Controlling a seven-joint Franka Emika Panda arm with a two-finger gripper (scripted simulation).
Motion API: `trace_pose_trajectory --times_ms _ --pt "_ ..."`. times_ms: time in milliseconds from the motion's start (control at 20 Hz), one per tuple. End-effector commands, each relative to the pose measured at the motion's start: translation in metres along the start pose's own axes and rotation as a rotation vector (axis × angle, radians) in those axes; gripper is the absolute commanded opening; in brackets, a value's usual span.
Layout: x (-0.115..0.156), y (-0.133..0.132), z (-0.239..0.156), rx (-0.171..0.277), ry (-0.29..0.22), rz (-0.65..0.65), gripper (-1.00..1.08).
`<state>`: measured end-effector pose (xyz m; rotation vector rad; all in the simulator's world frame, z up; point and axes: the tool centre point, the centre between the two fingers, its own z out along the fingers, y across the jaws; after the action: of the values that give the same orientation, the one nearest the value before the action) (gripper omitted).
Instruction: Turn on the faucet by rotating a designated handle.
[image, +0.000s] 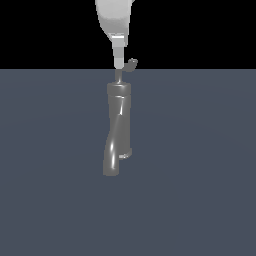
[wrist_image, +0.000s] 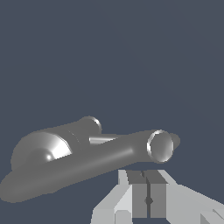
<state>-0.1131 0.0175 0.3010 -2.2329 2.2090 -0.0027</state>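
While the pale pincer (image: 119, 64), fingers pressed together, hangs above the grey metallic faucet (image: 118, 125), mid-worktop, the thin bent-rod handle (image: 127, 68) runs toward the exterior view's right.

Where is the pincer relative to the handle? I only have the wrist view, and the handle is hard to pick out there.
Observer: In the exterior view the pincer hangs above the top of the faucet, just to the exterior view's left of the upturned end of the handle; contact is unclear.
Operator: Is the faucet standing upright?
Observer: Yes, its body is vertical, and the spout curves down toward the exterior view's left.
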Motion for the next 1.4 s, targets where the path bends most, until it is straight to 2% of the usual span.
trace_pose_trajectory --times_ms 0,1000,1050,1100,1350 --pt "0.008 -0.004 0.000 -0.001 0.000 0.005 -1.00" --pt "0.081 -0.048 0.000 -0.002 -0.001 0.038 -1.00" --pt "0.081 -0.048 0.000 -0.002 -0.001 0.038 -1.00" --pt "0.048 -0.048 0.000 -0.004 -0.004 -0.017 -1.00" --pt "0.055 -0.062 0.000 -0.003 -0.004 -0.007 -1.00"
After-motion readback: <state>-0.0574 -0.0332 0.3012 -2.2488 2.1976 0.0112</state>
